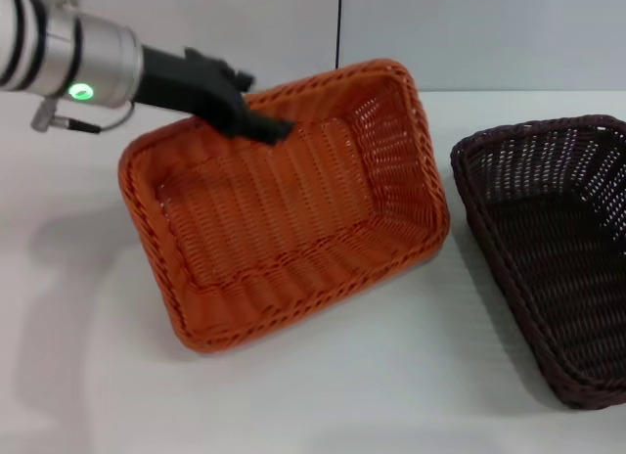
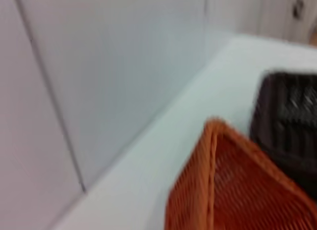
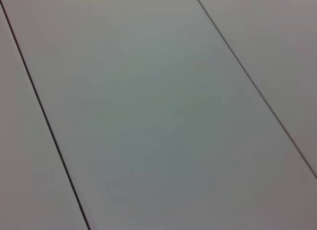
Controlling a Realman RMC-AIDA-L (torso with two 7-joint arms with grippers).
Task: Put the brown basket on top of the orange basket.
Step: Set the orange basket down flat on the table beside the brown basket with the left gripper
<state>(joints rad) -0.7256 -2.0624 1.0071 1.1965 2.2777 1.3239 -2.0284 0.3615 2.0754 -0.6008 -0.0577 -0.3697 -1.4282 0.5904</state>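
Observation:
The orange basket (image 1: pixel 284 219) lies left of centre on the white table, turned at an angle, with its far side tipped up. My left gripper (image 1: pixel 262 124) reaches in from the upper left and is shut on the basket's far rim. The brown basket (image 1: pixel 562 249) stands upright on the table to the right, apart from the orange one and partly cut off by the view's edge. The left wrist view shows a corner of the orange basket (image 2: pixel 233 190) with the brown basket (image 2: pixel 290 121) beyond it. My right gripper is out of view.
The white table (image 1: pixel 372 395) runs to a pale wall (image 1: pixel 469 33) behind the baskets. A dark vertical seam (image 1: pixel 339 23) runs down the wall. The right wrist view shows only pale wall panels (image 3: pixel 158 111).

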